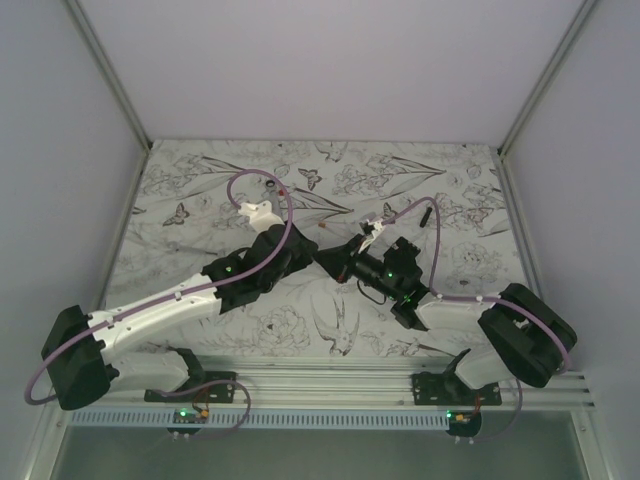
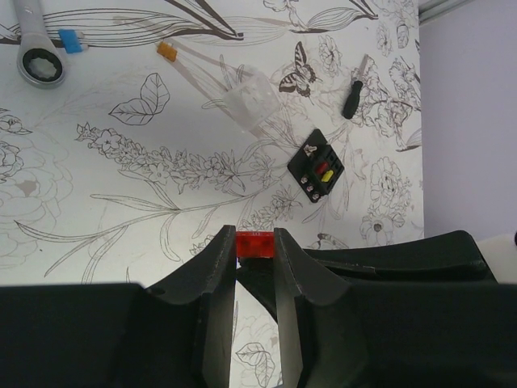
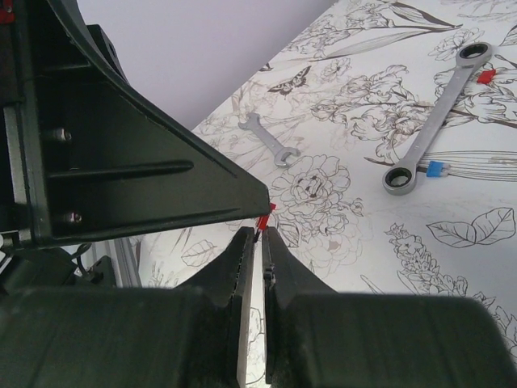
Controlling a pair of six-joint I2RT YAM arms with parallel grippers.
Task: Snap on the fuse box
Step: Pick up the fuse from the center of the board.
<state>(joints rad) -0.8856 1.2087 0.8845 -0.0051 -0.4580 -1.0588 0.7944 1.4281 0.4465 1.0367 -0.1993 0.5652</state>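
— What is in your left fingers?

— My left gripper (image 2: 255,239) is clamped on a small red fuse (image 2: 256,244), which is pinched right at the tips and held up off the table (image 2: 121,202).

— And the right?

— The fingers of my right gripper (image 3: 258,239) are almost together, with only a thin slit between them. Their tips sit right at that same red fuse, close under the left gripper's body. I cannot tell whether they pinch it or only touch it.

— Where is the fuse box?

— The fuse box (image 2: 317,174) lies flat on the floral table, beyond my left fingertips and a little to the right in the left wrist view. It is turned diagonally and is apart from both grippers. A red fuse and a yellow one show on its face.

— Anything else nearby?

— A black-handled stick (image 2: 353,95) lies just past the box. Farther off, a long silver wrench (image 3: 436,121) lies with a blue fuse (image 3: 435,169) beside its ring end.
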